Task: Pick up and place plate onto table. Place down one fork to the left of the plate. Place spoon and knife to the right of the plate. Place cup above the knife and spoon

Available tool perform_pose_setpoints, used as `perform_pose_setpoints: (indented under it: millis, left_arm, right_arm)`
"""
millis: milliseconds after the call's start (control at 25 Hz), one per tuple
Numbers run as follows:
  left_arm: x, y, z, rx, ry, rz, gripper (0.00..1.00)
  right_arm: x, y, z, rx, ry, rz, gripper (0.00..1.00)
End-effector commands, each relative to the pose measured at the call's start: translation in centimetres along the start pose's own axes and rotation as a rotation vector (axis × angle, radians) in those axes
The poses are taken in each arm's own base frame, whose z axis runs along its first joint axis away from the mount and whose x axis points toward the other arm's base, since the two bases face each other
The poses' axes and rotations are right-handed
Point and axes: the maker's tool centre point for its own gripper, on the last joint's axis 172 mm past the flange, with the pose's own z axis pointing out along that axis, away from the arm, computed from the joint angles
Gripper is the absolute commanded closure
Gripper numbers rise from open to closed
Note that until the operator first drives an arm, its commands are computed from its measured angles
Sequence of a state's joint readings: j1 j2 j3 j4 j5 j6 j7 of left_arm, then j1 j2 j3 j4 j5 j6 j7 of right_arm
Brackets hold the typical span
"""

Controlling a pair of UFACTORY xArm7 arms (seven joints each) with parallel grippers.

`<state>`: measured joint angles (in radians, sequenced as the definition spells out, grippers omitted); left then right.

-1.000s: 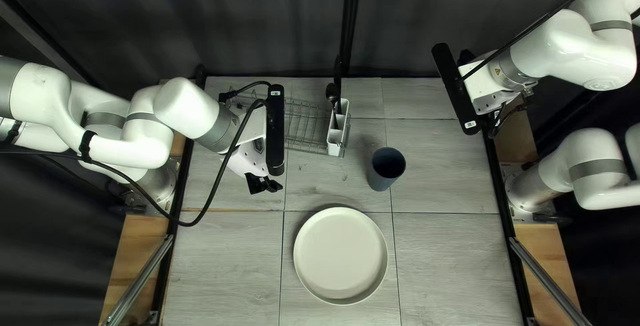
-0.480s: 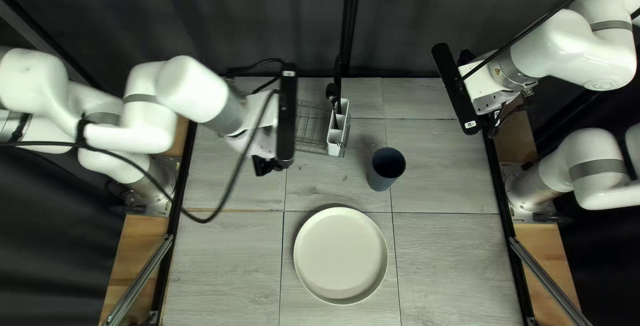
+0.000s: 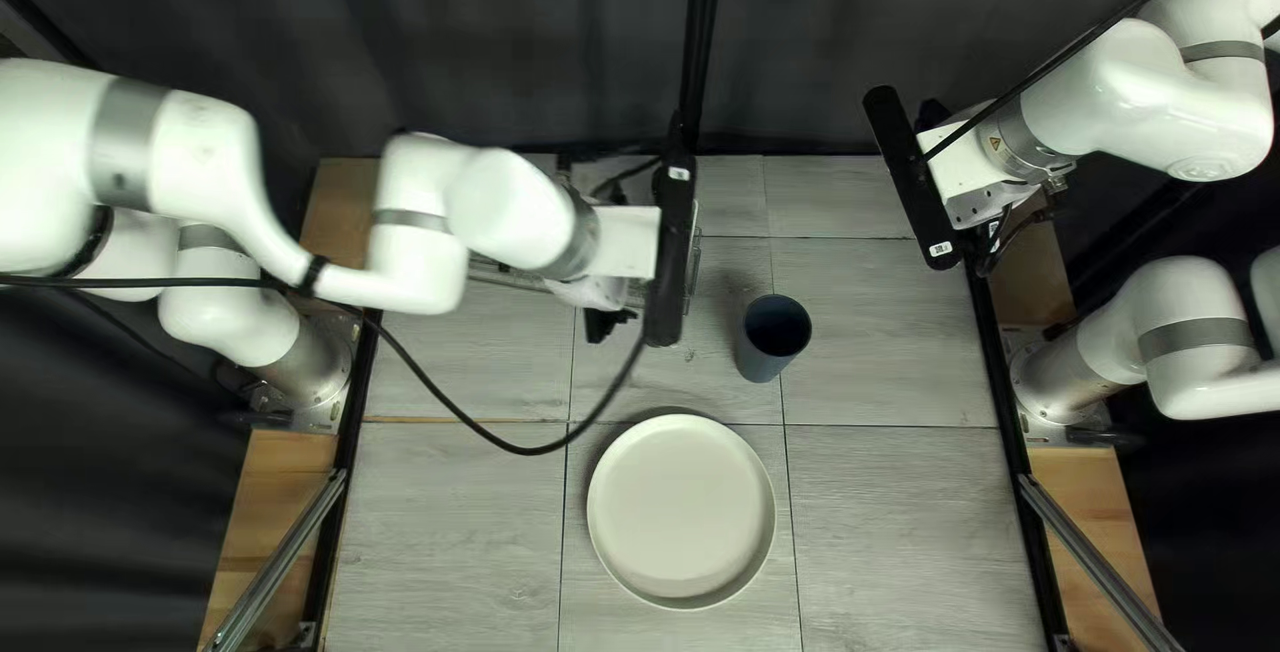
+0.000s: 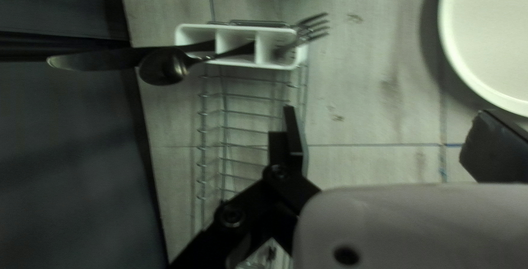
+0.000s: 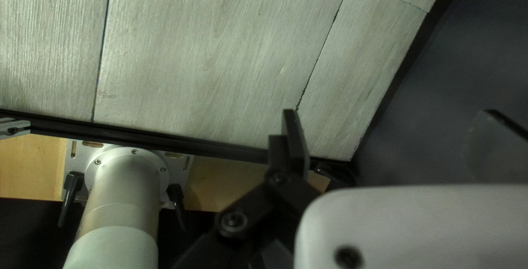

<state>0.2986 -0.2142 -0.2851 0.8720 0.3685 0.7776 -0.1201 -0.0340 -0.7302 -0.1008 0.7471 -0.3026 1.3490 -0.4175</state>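
Spanning the table [image 3: 907, 532] from its left side, my left arm [image 3: 420, 252] holds the left gripper [image 4: 388, 112] above the wire dish rack [image 4: 247, 130], fingers wide apart with nothing between them, presumably ready to straddle a handle. My right arm [image 3: 1120, 92] is parked by the far right corner, the right gripper [image 5: 389, 112] spread and empty too, out of the way. The rimmed dinner plate [image 3: 680, 512] lies flat at the near middle, leaving a place on either side. Beyond it, the cutlery holder [image 4: 275, 66] at the rack's end props three utensils head-up, one per compartment. The blue cup [image 3: 771, 356] stands upright, slightly right of the plate and beyond it. The table knife [image 4: 99, 60] sits nearest the curtain [image 3: 534, 39], the spoon [image 4: 165, 66] in the middle, the fork [image 4: 292, 44] on the plate's side, which makes it the likely first pick.

Bare table left of the plate gives the fork room; the right side is just as free for knife and spoon. The holder stands near the far edge, so a straight lift looks safest. Carrying rightward needs clearance over the cup, and the slack cable [image 3: 534, 452] could snag or brush the plate's rim.
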Motion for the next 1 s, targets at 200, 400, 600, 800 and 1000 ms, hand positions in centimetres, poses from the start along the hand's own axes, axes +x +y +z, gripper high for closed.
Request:
perform_pose_setpoints:
  millis: [200, 400, 600, 800, 1000]
  left_arm:
    - [1.9, 0.3, 6.9, 0.069, -0.051, 0.005, 0.00]
    - [1.1, 0.6, 7.7, 0.084, -0.077, -0.002, 0.00]
    - [1.0, 1.4, 9.2, 0.082, -0.085, 0.001, 0.00]
    - [0.9, 1.5, 9.9, 0.068, -0.079, 0.007, 0.00]
    - [1.1, 1.2, 9.6, 0.064, -0.070, 0.008, 0.00]
  right_arm:
    - [0.0, 0.0, 0.0, 0.000, 0.000, 0.000, 0.00]
    - [0.0, 0.0, 0.0, 0.000, 0.000, 0.000, 0.00]
    - [0.0, 0.0, 0.0, 0.000, 0.000, 0.000, 0.00]
    - [0.0, 0.0, 0.0, 0.000, 0.000, 0.000, 0.00]
    - [0.0, 0.0, 0.0, 0.000, 0.000, 0.000, 0.00]
